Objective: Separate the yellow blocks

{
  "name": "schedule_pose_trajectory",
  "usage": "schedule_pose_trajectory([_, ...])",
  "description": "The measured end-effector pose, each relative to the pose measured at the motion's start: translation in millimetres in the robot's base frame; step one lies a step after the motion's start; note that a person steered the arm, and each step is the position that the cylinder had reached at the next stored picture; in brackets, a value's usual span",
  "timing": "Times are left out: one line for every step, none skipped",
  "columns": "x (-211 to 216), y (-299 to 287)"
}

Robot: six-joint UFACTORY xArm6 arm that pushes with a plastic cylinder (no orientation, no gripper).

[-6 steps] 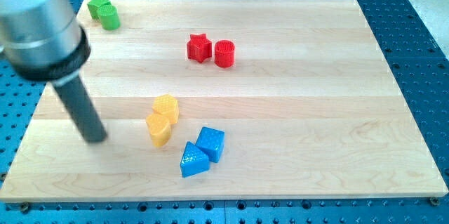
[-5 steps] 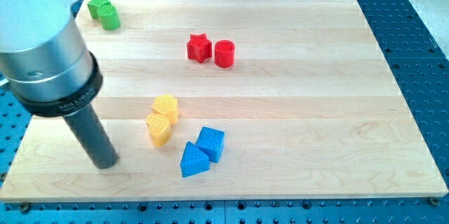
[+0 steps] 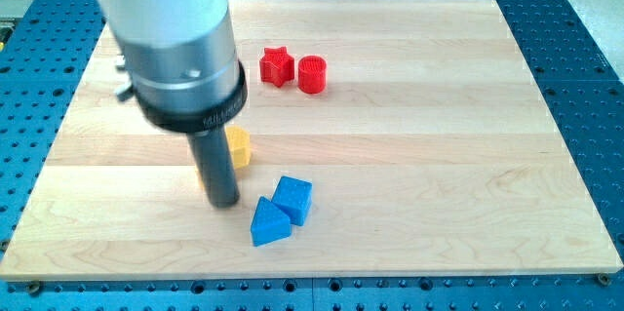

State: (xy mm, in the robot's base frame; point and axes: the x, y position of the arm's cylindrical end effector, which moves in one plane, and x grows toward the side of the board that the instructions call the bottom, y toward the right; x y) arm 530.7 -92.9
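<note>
— How's the light?
— Bright and even from overhead; the board shows only soft, short shadows and no glare.
— Focus?
— Blocks crisp; the close arm housing is slightly soft.

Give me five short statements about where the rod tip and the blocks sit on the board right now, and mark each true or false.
1. My tip stands left of the two blue blocks. True.
2. The red star and red cylinder lie at the view's bottom. False: they sit near the top.
3. Both yellow blocks show fully. False: only part of one yellow block shows beside the rod.
4. The blue blocks touch each other. True.
5. The green blocks are visible. False: the arm hides that corner.
</note>
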Motion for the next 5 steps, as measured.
schedule_pose_trajectory([-9,-9])
schedule_pose_trajectory([6,-63])
schedule_pose_trajectory([1,-73])
schedule_pose_trajectory([-8,-48])
schedule_pose_trajectory([-13,9])
